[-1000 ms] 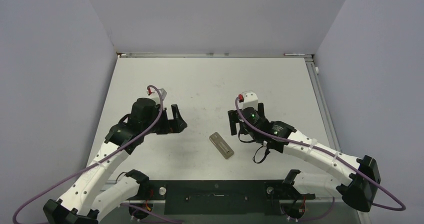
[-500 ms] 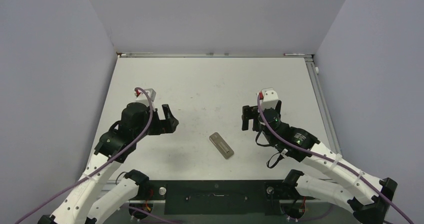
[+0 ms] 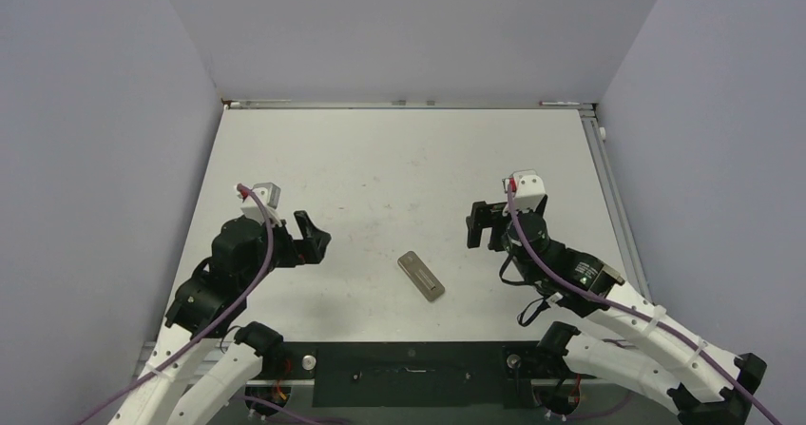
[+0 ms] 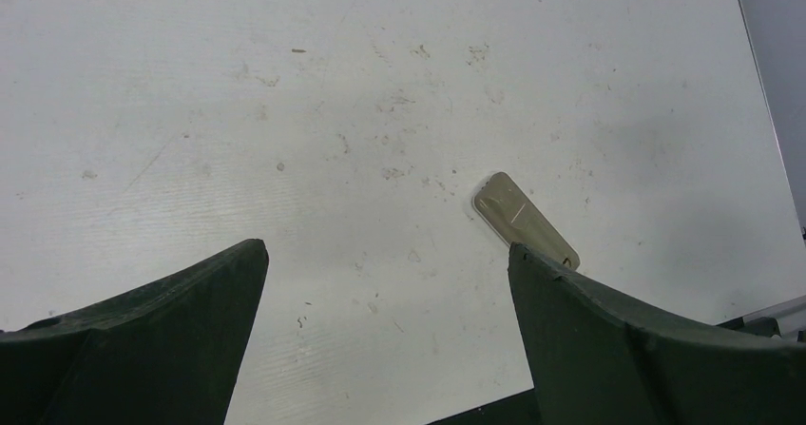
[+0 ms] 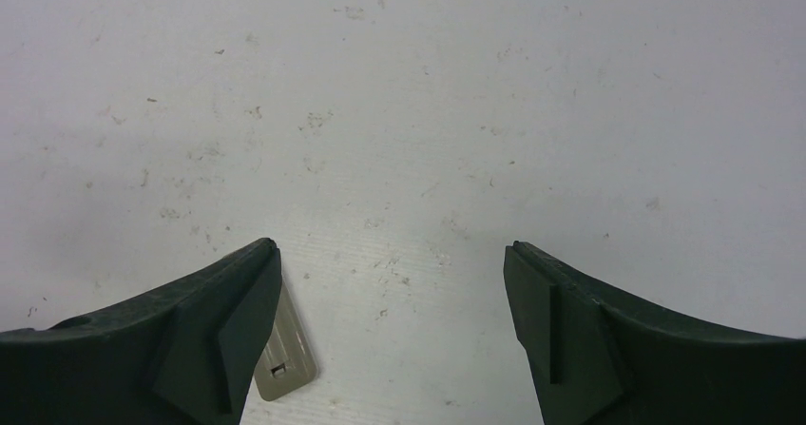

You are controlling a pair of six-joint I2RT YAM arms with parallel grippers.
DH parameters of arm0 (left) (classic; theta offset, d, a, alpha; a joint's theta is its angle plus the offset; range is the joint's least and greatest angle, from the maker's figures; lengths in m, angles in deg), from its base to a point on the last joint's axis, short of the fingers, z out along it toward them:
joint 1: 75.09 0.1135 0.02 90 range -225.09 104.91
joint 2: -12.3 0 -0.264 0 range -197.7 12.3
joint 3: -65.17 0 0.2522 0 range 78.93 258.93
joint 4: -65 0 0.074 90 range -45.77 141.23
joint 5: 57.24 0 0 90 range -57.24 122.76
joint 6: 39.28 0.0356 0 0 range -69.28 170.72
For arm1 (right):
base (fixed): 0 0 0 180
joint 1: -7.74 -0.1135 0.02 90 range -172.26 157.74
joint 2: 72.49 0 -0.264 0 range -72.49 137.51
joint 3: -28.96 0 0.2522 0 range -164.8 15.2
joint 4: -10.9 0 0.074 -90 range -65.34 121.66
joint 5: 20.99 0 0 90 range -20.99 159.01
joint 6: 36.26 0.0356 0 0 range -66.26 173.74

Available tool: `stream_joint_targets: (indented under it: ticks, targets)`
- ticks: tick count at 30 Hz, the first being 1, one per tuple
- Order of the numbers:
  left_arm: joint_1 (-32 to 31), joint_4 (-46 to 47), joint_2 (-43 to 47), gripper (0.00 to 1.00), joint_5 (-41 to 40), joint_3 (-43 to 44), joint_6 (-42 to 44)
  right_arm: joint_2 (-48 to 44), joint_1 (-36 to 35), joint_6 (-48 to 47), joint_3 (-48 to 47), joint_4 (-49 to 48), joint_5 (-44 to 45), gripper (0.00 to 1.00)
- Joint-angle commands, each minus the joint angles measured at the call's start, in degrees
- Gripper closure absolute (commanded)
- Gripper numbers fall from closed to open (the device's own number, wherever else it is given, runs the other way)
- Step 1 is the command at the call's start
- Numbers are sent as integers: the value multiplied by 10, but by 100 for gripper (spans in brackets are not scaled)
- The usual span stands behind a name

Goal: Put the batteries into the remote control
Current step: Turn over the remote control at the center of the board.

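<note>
Left gripper (image 3: pixel 314 237) hangs spread wide and empty over the left half of the table (image 3: pixel 399 159). The remote control (image 3: pixel 421 276) lies flat mid-table toward the near edge, with bare surface all round. Right gripper (image 3: pixel 485 223) gapes empty beyond it

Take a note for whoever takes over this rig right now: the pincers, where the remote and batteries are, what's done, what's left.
Left pincer: open, empty, over bare table.
Right pincer: open, empty, beside the remote.
Remote control: flat on the table between the arms, nothing touching it.
Batteries: none in view; cannot tell if they are inside.
Done: nothing can be confirmed.
Left: check the remote for batteries.
</note>
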Motion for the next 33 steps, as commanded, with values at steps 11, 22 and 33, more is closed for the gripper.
stream_joint_targets:
  ticks: [11,22,33]
  targets:
    - [6,40,-2,4,8,-2,15,-28,-1,9,13,-37,25,14]
    - [14,48,0,4,26,-5,18,-19,-4,-5,23,-47,-21,14]
    - [16,51,12,4,33,-8,17,41,-5,-9,76,-85,-173,13]
